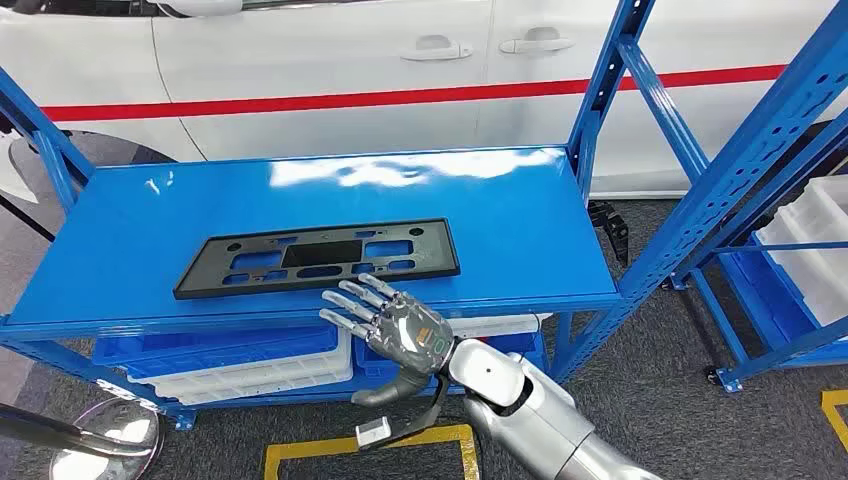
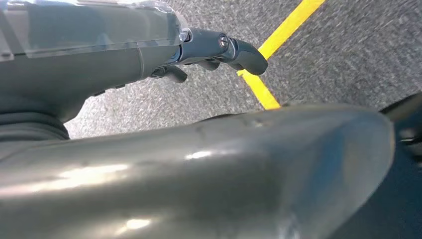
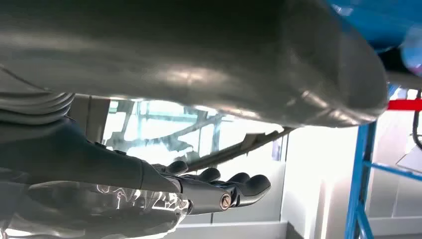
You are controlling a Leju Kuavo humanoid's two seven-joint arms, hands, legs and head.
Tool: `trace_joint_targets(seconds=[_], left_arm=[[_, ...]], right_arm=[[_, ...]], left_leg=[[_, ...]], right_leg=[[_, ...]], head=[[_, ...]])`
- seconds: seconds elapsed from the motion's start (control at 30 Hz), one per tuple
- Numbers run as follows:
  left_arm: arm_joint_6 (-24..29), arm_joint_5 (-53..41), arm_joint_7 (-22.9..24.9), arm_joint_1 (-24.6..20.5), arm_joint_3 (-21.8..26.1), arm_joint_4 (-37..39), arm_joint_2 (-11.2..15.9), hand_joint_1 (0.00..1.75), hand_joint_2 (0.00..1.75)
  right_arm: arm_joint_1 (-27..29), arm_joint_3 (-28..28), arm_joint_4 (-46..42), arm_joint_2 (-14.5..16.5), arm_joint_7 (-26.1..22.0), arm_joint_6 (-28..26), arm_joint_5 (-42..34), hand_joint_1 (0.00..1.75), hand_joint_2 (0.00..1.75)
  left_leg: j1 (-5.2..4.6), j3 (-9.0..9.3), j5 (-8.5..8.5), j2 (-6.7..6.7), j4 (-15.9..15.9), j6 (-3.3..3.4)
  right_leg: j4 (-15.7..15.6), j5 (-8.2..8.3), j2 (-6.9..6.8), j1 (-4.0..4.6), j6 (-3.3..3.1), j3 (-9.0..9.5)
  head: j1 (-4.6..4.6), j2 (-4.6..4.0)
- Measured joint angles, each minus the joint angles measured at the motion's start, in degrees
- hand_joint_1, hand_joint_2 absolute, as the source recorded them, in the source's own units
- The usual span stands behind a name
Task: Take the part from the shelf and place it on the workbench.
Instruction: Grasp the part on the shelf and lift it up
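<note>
Part, a flat black rectangular panel with cut-out slots, lies on the top deck of the blue shelf, slightly left of the deck's middle and near its front edge, its long side running nearly along that edge with the right end a little farther back. Nothing rests on it and nothing touches it.

At the far left, low in the head view, a round shiny metal base stands on the grey carpet. Below the deck, white trays sit stacked in blue bins on the lower level. A yellow floor line marks the carpet in front of the shelf.

The left hand hangs over grey carpet and a yellow stripe in its wrist view, its dark fingers bent inward with nothing in them.

The right hand is raised just in front of the deck's front edge, beside and slightly below the panel's right end, back of the hand toward the camera, fingers spread and stretched toward the panel, thumb hanging down; it holds nothing and stands clear of the part.

Behind the shelf runs a white car with a red stripe. To the right stands a second blue rack carrying a white crate.
</note>
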Motion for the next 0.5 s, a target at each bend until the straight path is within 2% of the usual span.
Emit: trace_joint_targets(seconds=[0.07, 0.1, 0.13, 0.2, 0.27, 0.3, 0.37, 0.4, 0.43, 0.47, 0.5], left_arm=[[0.02, 0.02, 0.00, -0.02, 0.00, 0.03, -0.01, 0.00, 0.00], [0.04, 0.04, 0.01, -0.04, 0.00, 0.05, -0.01, 0.00, 0.00], [0.09, 0.09, 0.01, -0.04, 0.00, 0.08, -0.02, 0.00, 0.00], [0.26, 0.28, 0.01, 0.05, 0.01, 0.11, -0.02, 0.00, 0.00], [0.46, 0.46, 0.00, 0.13, 0.02, 0.11, -0.03, 0.00, 0.00], [0.54, 0.50, 0.00, 0.11, 0.02, 0.11, -0.04, 0.00, 0.00], [0.60, 0.50, 0.00, 0.08, 0.02, 0.11, -0.04, 0.00, 0.00], [0.60, 0.50, 0.00, 0.08, 0.02, 0.11, -0.04, 0.00, 0.00], [0.60, 0.49, 0.01, 0.10, 0.02, 0.11, -0.04, 0.00, 0.00], [0.60, 0.45, 0.03, 0.11, 0.02, 0.11, -0.04, 0.00, 0.00], [0.60, 0.34, 0.09, 0.10, 0.01, 0.11, -0.05, 0.00, 0.00]], right_arm=[[-0.79, 0.00, -0.12, -0.10, 0.03, 0.11, 0.01, 0.00, 0.00], [-1.58, 0.00, -0.28, -0.19, 0.10, 0.34, -0.02, 0.00, 0.00], [-2.35, 0.00, -0.50, -0.27, 0.22, 0.92, -0.12, 0.00, 0.00], [-3.96, 0.06, -0.85, -0.35, 0.56, 3.14, -0.41, 0.00, 0.00], [-5.68, 0.23, -0.90, -0.35, 1.09, 6.01, -0.56, 0.00, 0.00], [-6.55, 0.43, -0.79, -0.35, 1.45, 7.19, -0.54, 0.00, 0.00], [-8.14, 1.06, 0.22, -0.30, 2.57, 8.86, -0.27, 0.00, 0.00], [-8.78, 1.49, 1.28, -0.19, 3.39, 9.45, 0.05, 0.00, 0.00], [-9.35, 1.94, 2.60, -0.02, 4.31, 9.94, 0.49, 0.00, 0.00], [-9.95, 2.37, 4.14, 0.23, 5.30, 10.40, 1.01, 0.00, 0.00], [-10.63, 2.73, 5.64, 0.58, 6.19, 10.78, 1.56, 0.00, 0.00]], left_leg=[[0.01, 1.58, 1.21, 0.08, -3.59, 0.08], [-0.01, 2.67, 2.04, 0.09, -6.13, 0.33], [-0.09, 3.15, 2.17, 0.07, -7.40, 0.65], [-0.25, 3.12, 2.03, -0.06, -7.76, 1.56], [-0.23, 3.21, 2.31, -0.07, -8.17, 2.38], [-0.18, 3.27, 2.44, -0.06, -8.36, 2.74], [-0.29, 3.26, 2.43, -0.04, -8.42, 3.17], [-0.38, 3.26, 2.39, -0.06, -8.40, 3.27], [-0.46, 3.28, 2.35, -0.12, -8.37, 3.33], [-0.52, 3.31, 2.31, -0.20, -8.32, 3.34], [-0.59, 3.37, 2.26, -0.29, -8.26, 3.30]], right_leg=[[0.18, -0.23, 0.04, 0.10, 0.32, 0.04], [0.31, -0.35, 0.06, 0.19, 0.65, 0.02], [0.39, -0.41, 0.08, 0.30, 0.99, -0.08], [0.36, -0.37, 0.08, 0.33, 1.70, -0.25], [1.56, -1.27, 0.02, 0.11, 2.28, -0.78], [3.68, -2.54, -0.01, 0.03, 2.48, -1.76], [11.01, -6.03, -0.07, -0.01, 2.72, -5.38], [14.59, -7.24, -0.07, 0.01, 2.78, -7.24], [16.64, -7.45, -0.07, 0.01, 2.78, -8.42], [16.54, -6.57, -0.07, 0.02, 2.68, -8.61], [14.12, -4.72, -0.07, 0.04, 2.48, -7.67]], head=[[0.01, 0.00], [0.01, 0.00], [0.02, 0.00], [0.02, 0.00], [0.02, 0.00], [0.02, 0.00], [0.02, 0.00], [0.02, 0.00], [0.02, 0.00], [0.02, 0.00], [0.02, 0.00]])
